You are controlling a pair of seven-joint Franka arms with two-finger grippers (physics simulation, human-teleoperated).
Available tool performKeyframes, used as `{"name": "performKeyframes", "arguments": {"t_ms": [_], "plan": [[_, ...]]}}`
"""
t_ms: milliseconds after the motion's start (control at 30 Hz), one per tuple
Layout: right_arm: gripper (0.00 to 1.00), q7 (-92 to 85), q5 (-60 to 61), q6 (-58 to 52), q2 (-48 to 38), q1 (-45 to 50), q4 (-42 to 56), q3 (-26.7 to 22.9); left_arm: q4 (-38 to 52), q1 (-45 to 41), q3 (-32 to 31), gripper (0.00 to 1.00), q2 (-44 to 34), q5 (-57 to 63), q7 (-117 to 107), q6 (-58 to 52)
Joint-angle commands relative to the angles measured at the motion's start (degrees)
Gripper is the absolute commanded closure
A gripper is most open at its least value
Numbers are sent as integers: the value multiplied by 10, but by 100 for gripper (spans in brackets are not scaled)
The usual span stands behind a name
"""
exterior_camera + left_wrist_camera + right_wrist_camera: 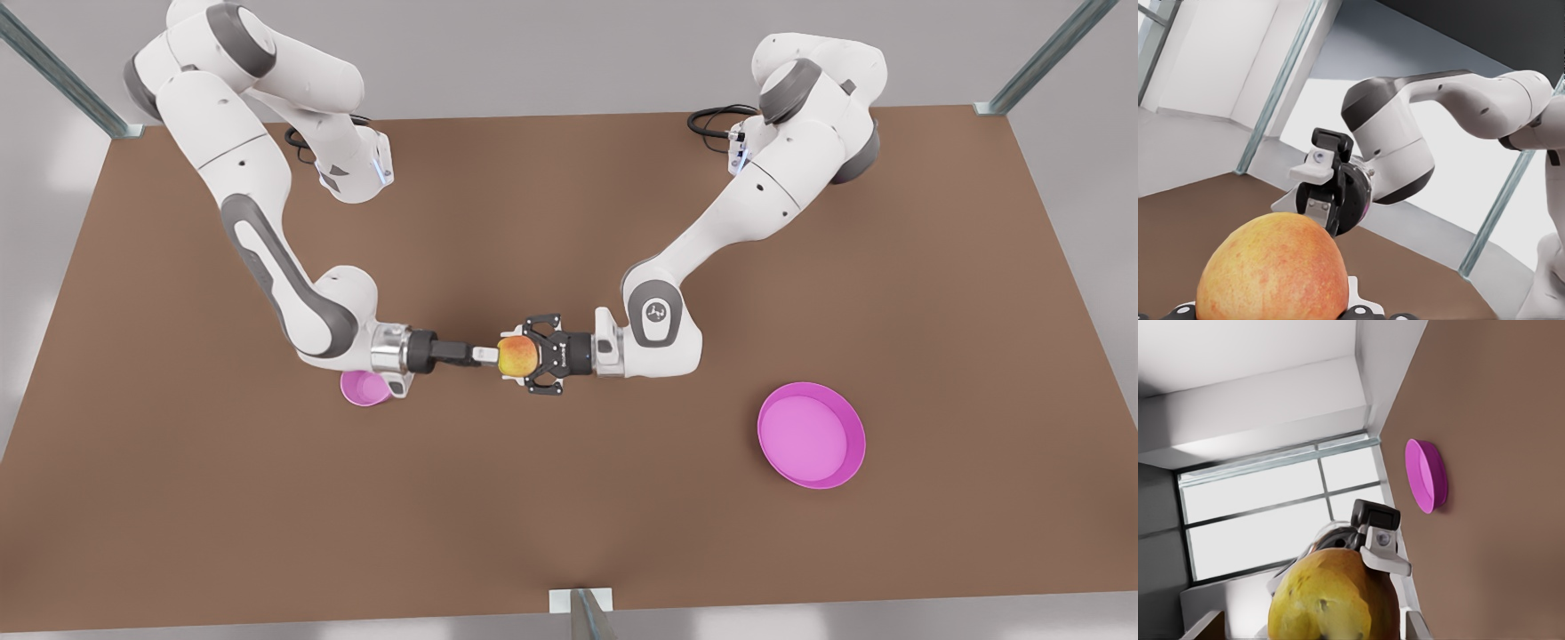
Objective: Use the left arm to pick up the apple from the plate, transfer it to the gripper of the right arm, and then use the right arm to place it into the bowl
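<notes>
A simulated robot test cell, not a home or kitchen. Two white arms are mounted at the far edge of a bare brown table [569, 533], well behind the right gripper [494, 354] and the left gripper [526, 356] that meet at mid-table. Metal frame posts [62, 76] rise at the table corners beyond them. Plain pale walls and a large window [1278, 513] surround the cell.

— How is the light?
— Bright and even; soft faint shadows lie under the arms on the table [569, 524].
— Any blur?
— The apple [1271, 273], close to the wrist cameras, looks soft — its skin smeared.
</notes>
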Motion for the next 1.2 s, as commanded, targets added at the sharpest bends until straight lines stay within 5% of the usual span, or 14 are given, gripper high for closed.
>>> {"name": "performKeyframes", "arguments": {"t_ms": [0, 567, 867, 1000, 1033, 1100, 1167], "plan": [[0, -157, 0, -1, 3, 2, 0, 1, 0, 0, 0, 42, -1, 3, 150, -9], [0, -189, 1, 8, 3, 16, -2, 17, 0, -6, 1, 42, 0, 3, 150, -7], [29, -196, 3, 12, 3, 19, -1, 18, 0, -6, 2, 42, 0, 3, 150, -7], [30, -195, 3, 12, 2, 19, -1, 19, 0, -6, 2, 41, 0, 3, 150, -8], [30, -194, 3, 13, 2, 18, 0, 22, 0, -6, 1, 37, 3, 3, 150, -8], [30, -189, 4, 13, -1, 18, 3, 23, 0, -6, 1, 0, 5, 1, 146, -8], [30, -188, 4, 13, -2, 15, 3, 28, 0, -6, 1, 1, 5, 1, 145, -8]]}}
